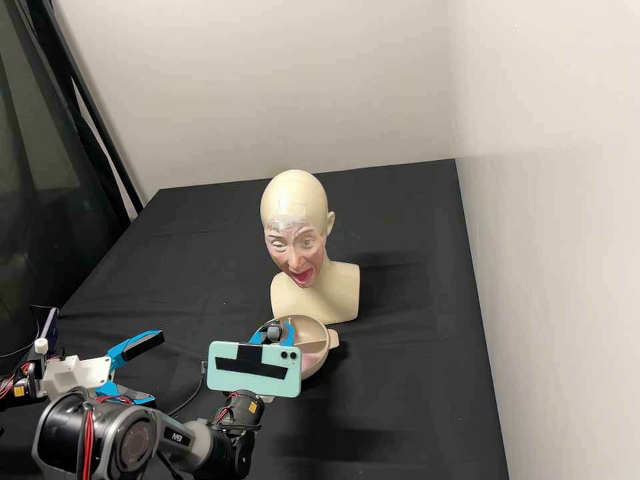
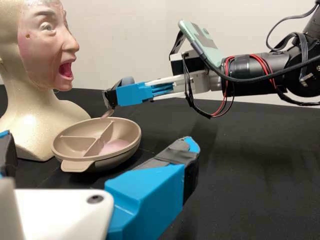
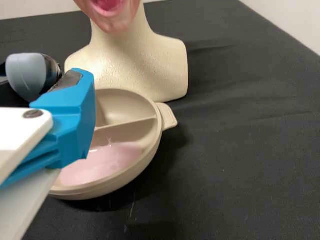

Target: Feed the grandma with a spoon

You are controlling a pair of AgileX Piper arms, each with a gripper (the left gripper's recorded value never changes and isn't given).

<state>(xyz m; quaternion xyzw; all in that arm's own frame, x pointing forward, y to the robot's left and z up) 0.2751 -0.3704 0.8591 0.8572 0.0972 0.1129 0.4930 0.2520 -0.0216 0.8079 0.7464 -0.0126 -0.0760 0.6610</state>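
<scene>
**Q:** Which step was in hand?

**A:** Scooping, by judgement. The right gripper [image 2: 114, 96] was clamped on the spoon [image 2: 107, 113], whose tip sat at the divided bowl [image 2: 120, 151], just before the grandma head [image 1: 299, 243].

**Q:** And the left gripper [image 1: 130, 370]?

**A:** Its jaws were spread and held nothing, well apart from the bowl. The next move probably called for a level lift to the open mouth [image 2: 65, 70].
</scene>
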